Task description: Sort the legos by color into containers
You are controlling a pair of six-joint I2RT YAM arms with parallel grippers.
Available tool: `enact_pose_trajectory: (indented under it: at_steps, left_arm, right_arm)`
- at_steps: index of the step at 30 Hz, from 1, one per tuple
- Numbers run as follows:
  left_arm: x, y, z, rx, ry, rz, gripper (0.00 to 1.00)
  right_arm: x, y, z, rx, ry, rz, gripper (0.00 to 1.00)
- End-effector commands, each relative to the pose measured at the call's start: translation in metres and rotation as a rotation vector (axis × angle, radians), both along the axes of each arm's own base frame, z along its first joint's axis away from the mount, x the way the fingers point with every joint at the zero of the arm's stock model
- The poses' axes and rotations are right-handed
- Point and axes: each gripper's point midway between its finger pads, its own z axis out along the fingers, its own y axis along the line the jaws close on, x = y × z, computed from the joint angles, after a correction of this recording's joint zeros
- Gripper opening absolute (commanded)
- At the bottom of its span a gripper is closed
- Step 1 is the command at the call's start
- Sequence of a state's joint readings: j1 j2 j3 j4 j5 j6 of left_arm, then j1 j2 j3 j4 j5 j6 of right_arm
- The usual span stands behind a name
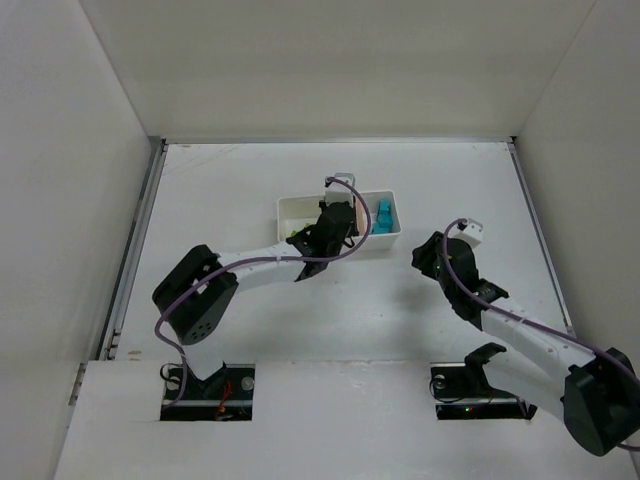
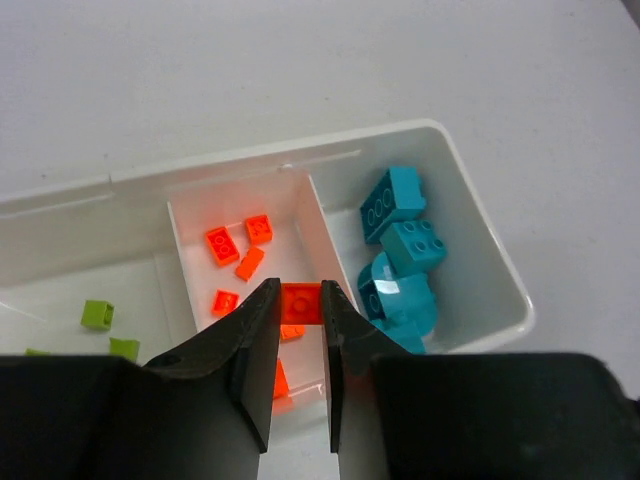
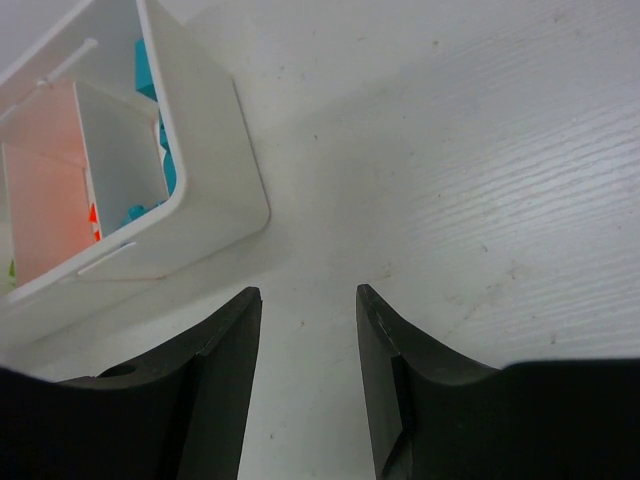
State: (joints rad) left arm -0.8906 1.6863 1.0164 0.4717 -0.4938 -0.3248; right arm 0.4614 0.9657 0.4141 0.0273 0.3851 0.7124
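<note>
The white three-compartment tray (image 1: pixel 296 207) sits mid-table. In the left wrist view its wall (image 2: pixel 480 240) shows; teal bricks (image 2: pixel 400 240) lie in the right compartment, orange-red bricks (image 2: pixel 222 245) in the middle one, lime green bricks (image 2: pixel 97 314) in the left one. My left gripper (image 2: pixel 300 303) is shut on an orange-red brick (image 2: pixel 300 304) and holds it above the middle compartment. It hovers over the tray in the top view (image 1: pixel 335 222). My right gripper (image 3: pixel 308 292) is open and empty over bare table, just right of the tray (image 3: pixel 215 170).
White walls enclose the table on three sides. The right arm (image 1: pixel 470 285) lies to the right of the tray. A metal rail (image 1: pixel 135 240) runs along the table's left edge.
</note>
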Motion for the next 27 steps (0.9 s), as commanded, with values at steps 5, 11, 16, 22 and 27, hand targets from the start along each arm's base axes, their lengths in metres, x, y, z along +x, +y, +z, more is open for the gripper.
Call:
enact_pose_trajectory:
  at_steps: [5,11,16,22,27]
  left_arm:
    - [0.030,-0.003,-0.008,0.023,0.024,0.044,0.23]
    - [0.040,0.005,-0.005,0.035,0.013,0.086,0.38]
    - [0.025,0.008,0.032,-0.016,-0.036,0.068,0.69]
    - [-0.012,0.050,0.092,-0.132,-0.130,0.078,1.00]
    - [-0.052,0.133,0.094,-0.160,-0.176,0.261,1.00]
  right_arm:
    - [0.003,0.004,0.015,0.031,-0.078,-0.014,0.49]
    - [-0.010,0.009,0.019,0.064,-0.102,-0.007,0.49]
    - [-0.015,0.002,0.023,0.050,-0.128,-0.039,0.49]
    - [-0.018,-0.004,0.013,0.056,-0.132,-0.071,0.36]
    - [-0.026,0.007,-0.004,0.083,-0.108,-0.049,0.17]
